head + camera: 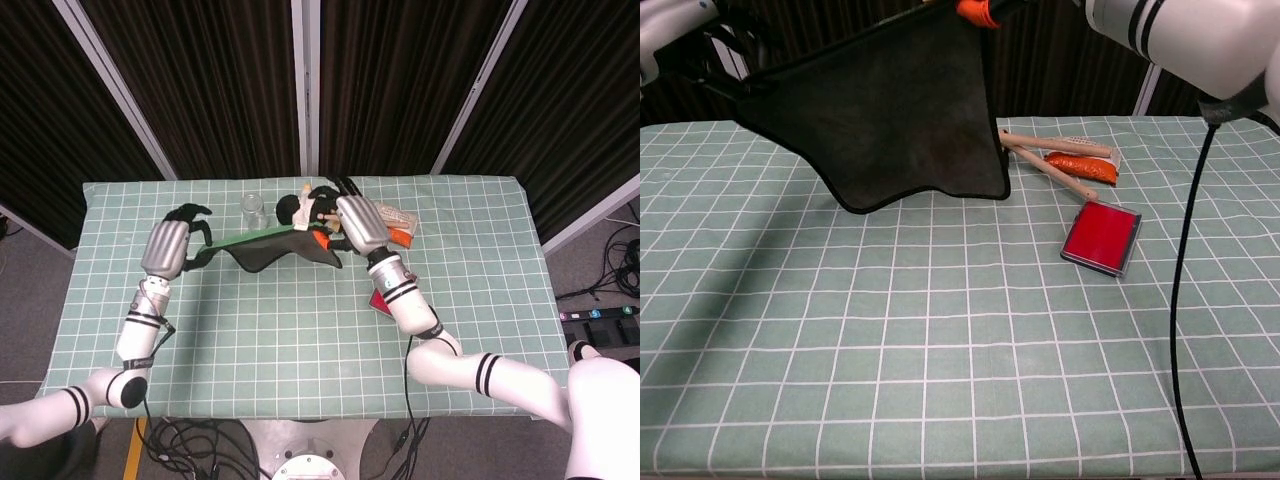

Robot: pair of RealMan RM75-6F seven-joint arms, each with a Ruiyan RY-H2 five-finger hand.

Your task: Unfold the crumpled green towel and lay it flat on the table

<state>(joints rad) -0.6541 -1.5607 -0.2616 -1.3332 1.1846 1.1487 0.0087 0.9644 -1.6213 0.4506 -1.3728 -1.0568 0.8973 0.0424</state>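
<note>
Above the far half of the worktop (940,400), the green towel (890,120) hangs spread between the two hands, lifted clear of the checked cloth. In the chest view it reads as a dark sheet with a black bound edge, its top edge rising from left to right and its lower edge wavy, hanging just in front of the items at the back. In the head view the same towel (275,250) shows its green top edge running as a taut line from one hand to the other.

The left hand (168,245) is raised at the left end of that line, back of the hand toward the head camera, dark fingers curled forward over the towel's corner, which it grips. Its forearm slopes down and back toward the near left corner of the worktop. In the chest view only a sliver of this hand (680,15) shows at the top left corner.

The right hand (345,222) grips the opposite corner, with an orange part showing beside the fingers. Its forearm runs from the near right, over the red card (1100,237), up toward the middle of the far edge. The chest view shows only the right arm's white casing and a black cable hanging from it.

Behind the towel a clear glass (252,210) stands upright. To the right lie wooden sticks (1045,165) and an orange packet (1083,165), near the red card.
</note>
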